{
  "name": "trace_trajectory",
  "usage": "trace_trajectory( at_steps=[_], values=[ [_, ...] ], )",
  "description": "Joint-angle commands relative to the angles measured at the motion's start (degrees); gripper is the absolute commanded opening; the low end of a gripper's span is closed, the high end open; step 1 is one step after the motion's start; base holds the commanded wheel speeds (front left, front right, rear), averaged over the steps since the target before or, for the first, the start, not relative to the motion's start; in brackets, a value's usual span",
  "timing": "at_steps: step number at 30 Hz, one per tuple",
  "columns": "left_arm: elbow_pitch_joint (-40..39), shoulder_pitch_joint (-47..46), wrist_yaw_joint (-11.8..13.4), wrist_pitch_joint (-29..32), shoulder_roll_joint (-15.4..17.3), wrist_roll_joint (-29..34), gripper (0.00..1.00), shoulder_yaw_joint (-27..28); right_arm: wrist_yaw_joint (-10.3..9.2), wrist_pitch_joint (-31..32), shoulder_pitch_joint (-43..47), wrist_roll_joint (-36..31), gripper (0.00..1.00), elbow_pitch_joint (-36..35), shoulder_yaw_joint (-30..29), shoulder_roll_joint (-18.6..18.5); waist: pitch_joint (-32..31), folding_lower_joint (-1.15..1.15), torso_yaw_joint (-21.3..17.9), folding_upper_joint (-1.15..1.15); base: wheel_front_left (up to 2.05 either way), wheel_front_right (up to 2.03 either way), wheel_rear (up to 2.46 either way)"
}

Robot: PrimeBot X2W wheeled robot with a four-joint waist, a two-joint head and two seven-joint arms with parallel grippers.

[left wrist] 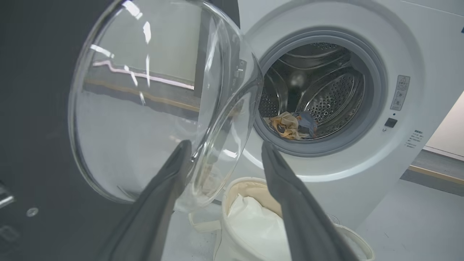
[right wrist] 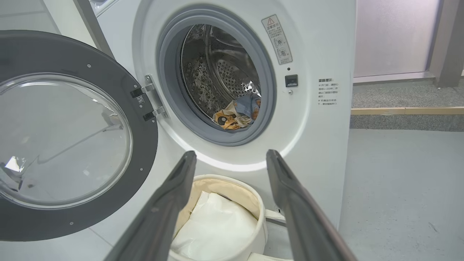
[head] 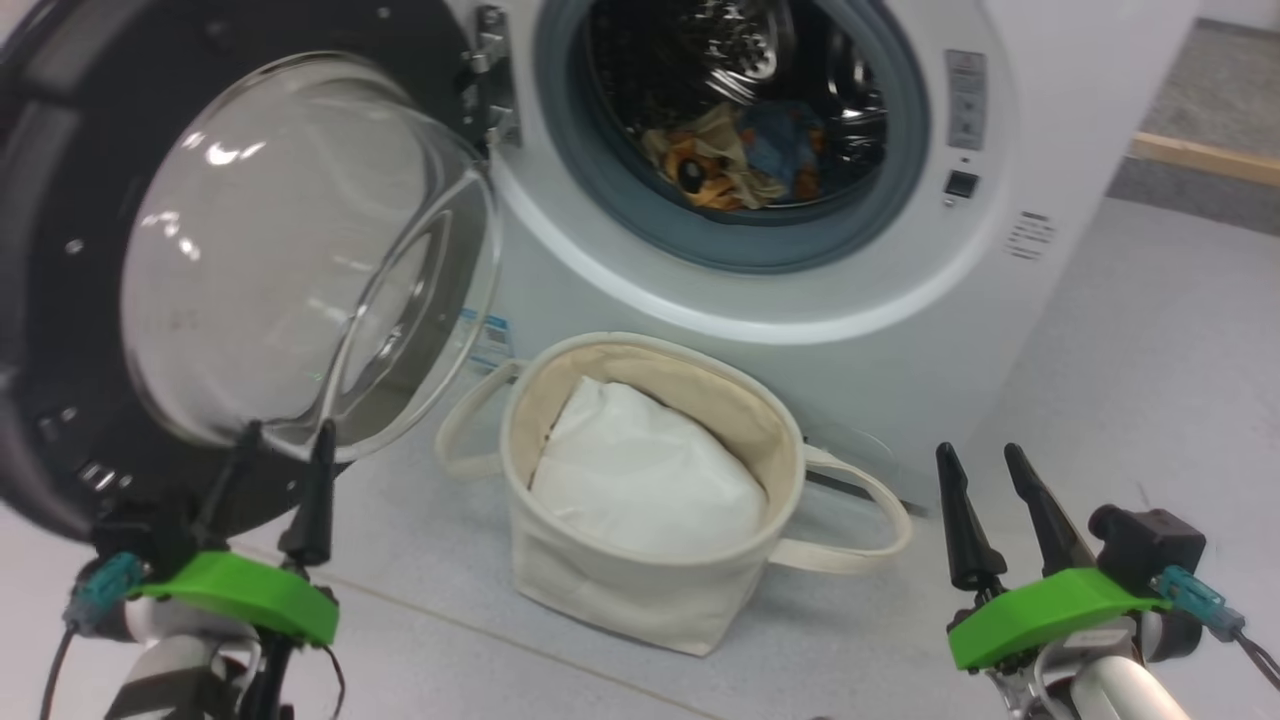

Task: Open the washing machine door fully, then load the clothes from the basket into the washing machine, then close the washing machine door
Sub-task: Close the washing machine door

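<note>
My left hand (head: 287, 432) is released: fingers spread, grasping nothing. Its tips stand just before the lower edge of the glass bowl (head: 290, 250) of the washing machine door (head: 90, 110), placed, I judge, to push that door shut. My right hand (head: 978, 455) is likewise released and empty, parked low at the right, clear of the door's swing path.

Between the two hands, the basket (head: 620, 590) sits on the floor directly below the opening, so that a lift from it has a short path to the drum (head: 700, 50). It holds a plain white lump (head: 640, 470) and no printed garment.

The door stands swung wide on its hinge (head: 490, 80), leaving the opening unobstructed. Beyond, in the washing machine (head: 620, 260), the clothes (head: 735, 155) lie at the bottom of the steel drum, behind the grey gasket (head: 900, 180) — loading appears complete; the door is not yet closed.
</note>
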Motion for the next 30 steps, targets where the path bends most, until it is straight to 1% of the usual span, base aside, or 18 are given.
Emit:
trace_trajectory(
  at_steps=[1,3,6,11,18,30],
  values=[
    [-2.58,-2.07,0.97,-0.69,1.28,0.82,1.00,3.19,0.03,-0.71,-0.94,0.50,1.00,-1.53,0.76,-0.33,-0.24,0.00,1.60,0.00,0.00,0.00,0.00],
    [-3.09,-1.96,1.68,-0.69,0.88,1.59,1.00,3.89,0.03,-0.71,-0.94,0.68,1.00,-1.48,0.64,-0.14,-0.38,0.00,2.76,0.00,0.00,0.00,0.00],
    [-3.21,-1.66,1.97,-0.69,0.44,2.60,1.00,4.23,0.03,-0.71,-0.90,0.84,1.00,-1.40,0.79,0.11,-0.62,0.00,4.48,0.00,0.00,0.00,0.00],
    [-3.57,-0.98,1.97,-0.69,0.13,3.49,1.00,5.31,0.03,-0.71,-0.78,0.99,1.00,-1.28,0.86,0.33,-1.14,0.00,7.77,0.00,0.00,0.00,0.00],
    [-4.16,-0.26,1.72,-0.69,-0.01,4.06,1.00,6.07,0.03,-0.71,-0.71,1.18,1.00,-1.18,1.08,0.65,-1.59,0.00,10.99,0.00,0.00,0.00,0.00],
    [-6.66,1.71,2.84,-0.69,0.54,4.57,1.00,8.95,0.03,-0.71,-3.82,1.68,1.00,0.39,4.26,0.78,-0.14,0.00,12.66,0.00,0.00,0.00,0.00]
  ],
)
